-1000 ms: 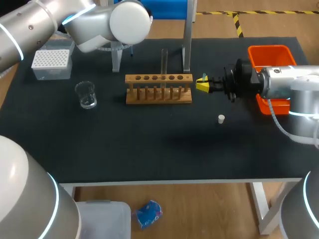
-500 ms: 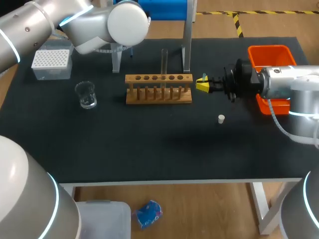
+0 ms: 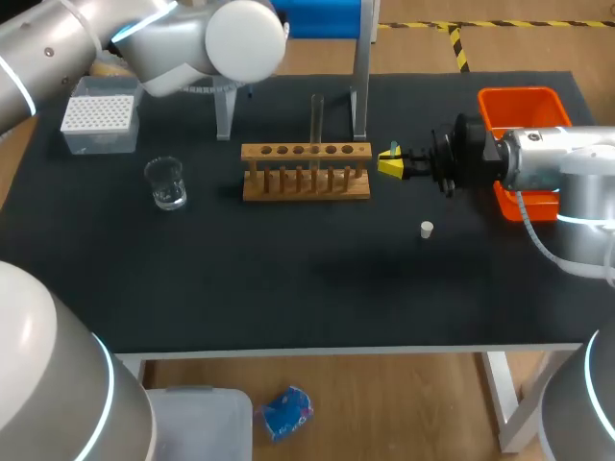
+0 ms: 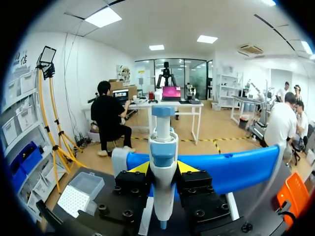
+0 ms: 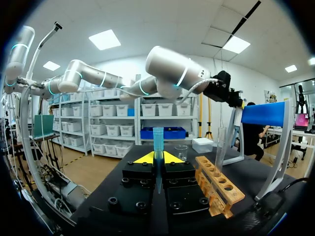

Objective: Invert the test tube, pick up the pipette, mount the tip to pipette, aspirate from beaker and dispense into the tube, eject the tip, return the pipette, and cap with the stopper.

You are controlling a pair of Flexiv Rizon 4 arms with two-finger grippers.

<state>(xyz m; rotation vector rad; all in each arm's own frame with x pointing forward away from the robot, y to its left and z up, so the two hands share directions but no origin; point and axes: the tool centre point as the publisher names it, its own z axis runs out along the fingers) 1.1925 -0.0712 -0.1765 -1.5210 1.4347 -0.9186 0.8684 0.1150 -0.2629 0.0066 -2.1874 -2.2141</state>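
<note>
The white and blue pipette (image 4: 163, 167) stands upright between the fingers of my left gripper (image 4: 163, 171), which is shut on it in front of the stand's blue bar (image 4: 236, 164). From overhead my left arm (image 3: 231, 38) hides that gripper at the back of the table. My right gripper (image 3: 392, 161) sits just right of the wooden rack (image 3: 306, 171), shut on a blue pipette tip (image 5: 157, 145). A glass test tube (image 3: 316, 120) stands upright in the rack. The beaker (image 3: 166, 182) is left of the rack. A small white stopper (image 3: 427, 229) lies in front of my right gripper.
The tip box (image 3: 99, 122) sits at the back left. An orange bin (image 3: 519, 106) is at the back right, partly behind my right arm. The stand's metal posts (image 3: 360, 67) rise behind the rack.
My left arm's wrist has shifted slightly toward the back of the table. The right arm, rack, beaker and stopper have not moved.
</note>
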